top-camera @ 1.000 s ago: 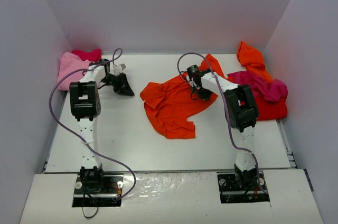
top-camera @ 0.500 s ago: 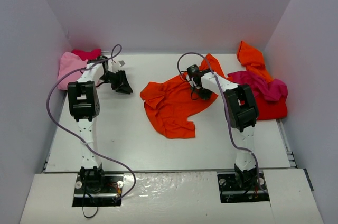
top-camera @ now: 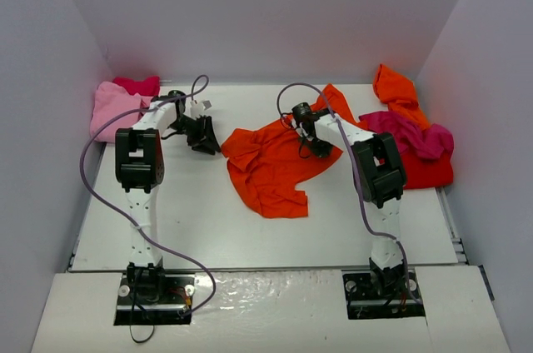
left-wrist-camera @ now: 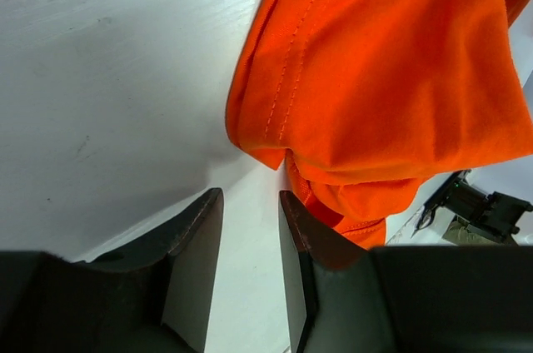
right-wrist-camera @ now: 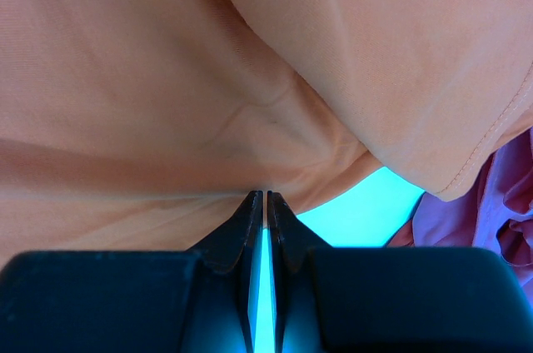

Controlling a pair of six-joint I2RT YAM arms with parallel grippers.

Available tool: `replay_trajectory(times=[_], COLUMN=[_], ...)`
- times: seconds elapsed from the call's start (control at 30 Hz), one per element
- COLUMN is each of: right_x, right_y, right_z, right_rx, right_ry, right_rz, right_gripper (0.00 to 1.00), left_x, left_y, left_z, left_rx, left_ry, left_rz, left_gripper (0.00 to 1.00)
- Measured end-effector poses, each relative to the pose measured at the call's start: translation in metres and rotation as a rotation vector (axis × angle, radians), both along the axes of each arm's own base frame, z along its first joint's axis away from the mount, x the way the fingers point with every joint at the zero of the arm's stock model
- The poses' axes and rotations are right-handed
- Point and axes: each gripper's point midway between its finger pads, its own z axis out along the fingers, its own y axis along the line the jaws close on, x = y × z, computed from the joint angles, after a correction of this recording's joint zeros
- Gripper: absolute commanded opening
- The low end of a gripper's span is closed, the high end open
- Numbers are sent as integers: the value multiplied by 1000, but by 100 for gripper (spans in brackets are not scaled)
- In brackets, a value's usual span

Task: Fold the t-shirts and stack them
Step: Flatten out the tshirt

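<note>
White table [top-camera: 183, 220]; right arm [top-camera: 379, 171] stretched forward low, fingers [right-wrist-camera: 247, 224] pinching orange t-shirt [top-camera: 266, 166].

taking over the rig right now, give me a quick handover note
Left gripper: open, empty, beside the orange shirt's left edge.
Right gripper: shut on that shirt's right part.
Orange shirt: crumpled in the middle, unfolded.
Pink shirt and red shirt: far left corner, possibly done.
Pile at right: unfolded.
Left: fold the orange shirt, then the pile, stack all.
</note>
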Motion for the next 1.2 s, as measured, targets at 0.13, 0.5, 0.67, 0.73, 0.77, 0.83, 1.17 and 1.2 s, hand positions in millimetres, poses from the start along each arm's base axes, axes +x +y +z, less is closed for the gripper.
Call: replay_trajectory(times=[0.13,0.5,0.67,0.73,0.77,0.83,1.17,1.2], right_x=[0,-3,-3,-3,-3,-3,-5,-5], right_y=[0,-2,-2,-2,-2,-2,-2,-2], right_z=[-1,-4,-4,-4,-4,-4,-5,-5], right_rx=[0,-4,-4,-4,-4,-5,-7,-7], right_ry=[0,9,9,9,9,9,13,14], right_rz=[0,0,0,0,0,0,2,2], right_gripper=[4,4,4,4,4,4,4,4], left_x=[-1,-8,-7,-6,-5,-4,-2,-2], left_y=[-1,-24,-26,-27,-27,-28,-28,-28], left_z=[-6,-11,-11,-11,-11,-11,-14,-14], left_rx=[46,121,160,186,197,223,296,297], left_ry=[-4,-31,-44,-54,-60,-68,-89,-89], left_rz=[-12,-82,-93,-98,-100,-106,-116,-115], left_gripper=[30,30,30,30,30,30,27,23])
